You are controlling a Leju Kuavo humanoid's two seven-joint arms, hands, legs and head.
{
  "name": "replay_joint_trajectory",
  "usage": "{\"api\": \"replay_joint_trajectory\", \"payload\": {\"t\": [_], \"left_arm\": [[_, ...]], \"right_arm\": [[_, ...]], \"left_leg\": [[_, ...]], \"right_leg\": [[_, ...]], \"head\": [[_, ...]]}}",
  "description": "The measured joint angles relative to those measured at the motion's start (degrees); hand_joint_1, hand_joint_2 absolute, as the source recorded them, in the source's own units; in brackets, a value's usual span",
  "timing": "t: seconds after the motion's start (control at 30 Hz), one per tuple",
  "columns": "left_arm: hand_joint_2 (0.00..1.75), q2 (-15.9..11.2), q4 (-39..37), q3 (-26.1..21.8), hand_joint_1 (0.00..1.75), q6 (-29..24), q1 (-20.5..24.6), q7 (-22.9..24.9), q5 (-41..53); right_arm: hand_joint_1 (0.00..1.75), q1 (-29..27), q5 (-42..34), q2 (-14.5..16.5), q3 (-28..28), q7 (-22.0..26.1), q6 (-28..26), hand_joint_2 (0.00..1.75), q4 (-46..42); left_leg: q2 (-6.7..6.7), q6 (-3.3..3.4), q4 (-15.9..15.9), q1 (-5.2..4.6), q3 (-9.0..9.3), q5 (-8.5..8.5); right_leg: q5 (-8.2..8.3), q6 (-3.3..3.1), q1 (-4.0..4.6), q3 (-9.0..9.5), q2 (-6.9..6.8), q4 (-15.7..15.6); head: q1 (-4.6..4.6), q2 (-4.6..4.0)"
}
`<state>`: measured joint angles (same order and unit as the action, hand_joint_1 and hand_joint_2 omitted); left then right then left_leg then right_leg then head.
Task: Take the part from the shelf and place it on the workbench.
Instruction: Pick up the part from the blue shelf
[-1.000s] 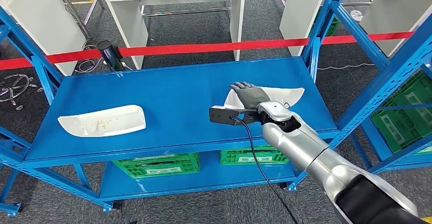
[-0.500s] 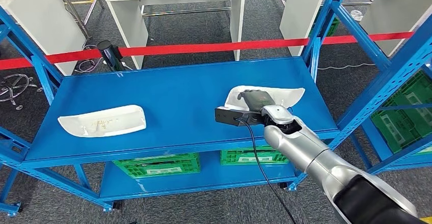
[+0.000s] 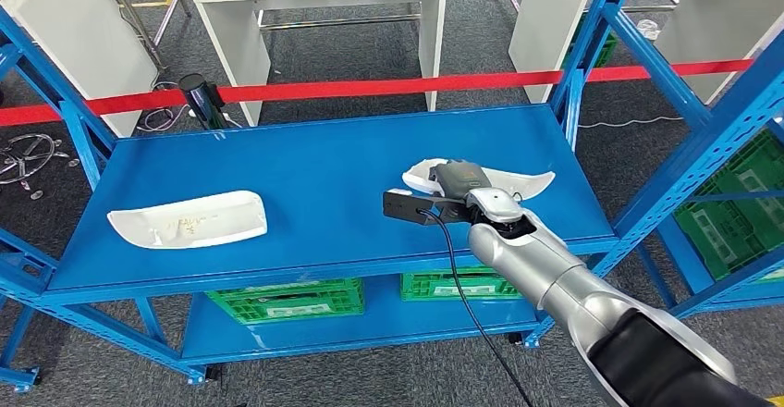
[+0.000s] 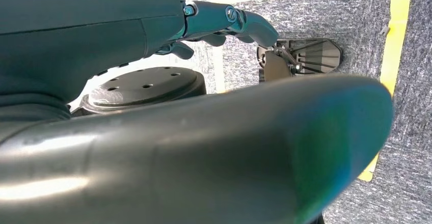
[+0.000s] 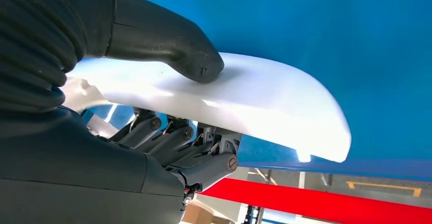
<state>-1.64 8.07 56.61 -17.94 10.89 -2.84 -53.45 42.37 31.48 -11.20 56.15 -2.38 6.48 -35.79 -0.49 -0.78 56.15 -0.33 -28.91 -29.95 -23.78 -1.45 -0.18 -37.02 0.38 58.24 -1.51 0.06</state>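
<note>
A white curved part (image 3: 529, 181) is at the right side of the blue shelf (image 3: 314, 162). My right hand (image 3: 459, 178) grips it from above, and the part sits tilted, its left end raised off the shelf top. In the right wrist view the thumb (image 5: 168, 40) presses on the part's (image 5: 254, 99) glossy top while the fingers (image 5: 173, 142) curl under its edge. A second white part (image 3: 189, 220) lies flat on the shelf's left side. My left hand (image 4: 224, 23) hangs over the floor and holds nothing.
Blue uprights (image 3: 592, 37) frame the shelf on both sides. Green crates (image 3: 287, 298) sit on the lower level. A red barrier tape (image 3: 370, 86) runs behind the shelf, with white tables (image 3: 324, 0) beyond it. A black cable (image 3: 462, 287) hangs from my right wrist.
My right hand has closed around the right part. The part has tipped up from lying flat, and its left end has risen off the shelf.
</note>
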Motion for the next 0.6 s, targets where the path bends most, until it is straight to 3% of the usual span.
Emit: {"api": "replay_joint_trajectory", "payload": {"t": [0.1, 0.6], "left_arm": [[1.75, 0.0, 0.0, 0.0, 0.0, 0.0, 0.0, 0.0, -0.4], [1.75, 0.0, 0.0, 0.0, 0.0, 0.0, -0.7, -0.9, -1.2]], "right_arm": [[1.75, 0.0, 0.3, 0.3, 0.0, 0.4, -0.1, 1.75, 0.5], [1.75, -0.3, 0.5, 1.2, -0.1, 0.5, -2.1, 1.75, 2.0]], "left_leg": [[0.0, 0.03, 0.0, 0.0, 0.05, -0.02], [0.03, 0.17, 0.0, -0.01, 0.36, -0.15]], "right_leg": [[-0.03, 0.04, -0.02, 0.06, -0.01, 0.0], [-0.14, 0.19, -0.08, 0.36, 0.02, 0.0]], "head": [[0.0, 0.0], [0.0, 0.01]]}}
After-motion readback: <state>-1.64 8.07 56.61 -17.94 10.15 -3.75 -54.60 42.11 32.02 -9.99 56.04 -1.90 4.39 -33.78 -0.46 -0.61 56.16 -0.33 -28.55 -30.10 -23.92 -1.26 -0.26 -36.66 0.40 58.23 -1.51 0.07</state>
